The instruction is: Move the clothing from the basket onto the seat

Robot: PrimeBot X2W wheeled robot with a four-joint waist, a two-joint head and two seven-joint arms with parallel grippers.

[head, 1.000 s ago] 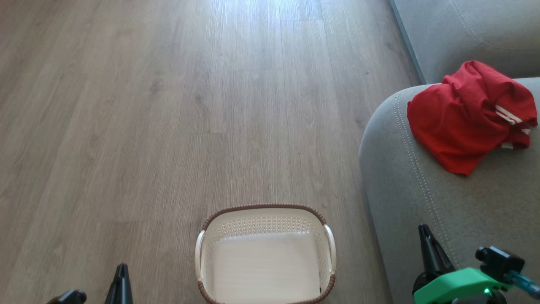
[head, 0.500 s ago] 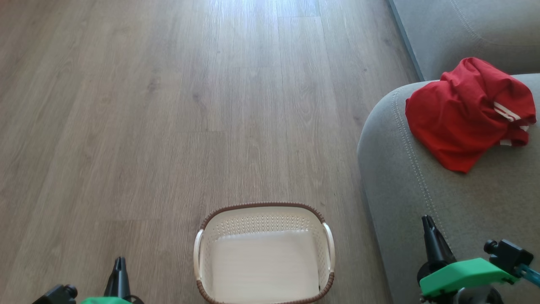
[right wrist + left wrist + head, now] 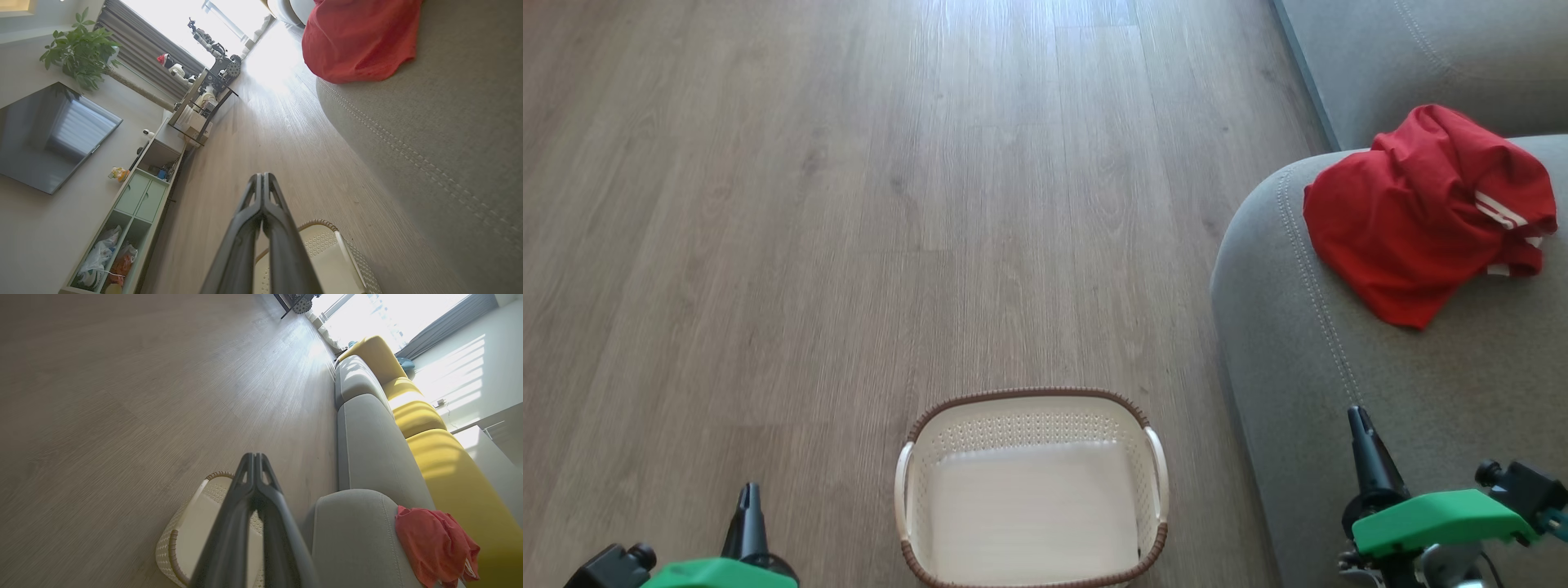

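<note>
Fingers (image 3: pixel 229 526) of the left gripper (image 3: pixel 747 490) and the right gripper (image 3: pixel 1356 415) are pressed tip to tip, gripping nothing. Between the two stands the basket (image 3: pixel 1029 398) on the floor (image 3: pixel 849 245); beyond the right fingertips the clothing (image 3: pixel 1405 229) lies heaped on the seat (image 3: pixel 1290 367).

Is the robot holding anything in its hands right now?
No. The left gripper and right gripper are both shut on nothing; the clothing lies on the seat.

Clothing (image 3: pixel 359 41) on seat (image 3: pixel 449 122), basket (image 3: pixel 327 253) btm
</note>
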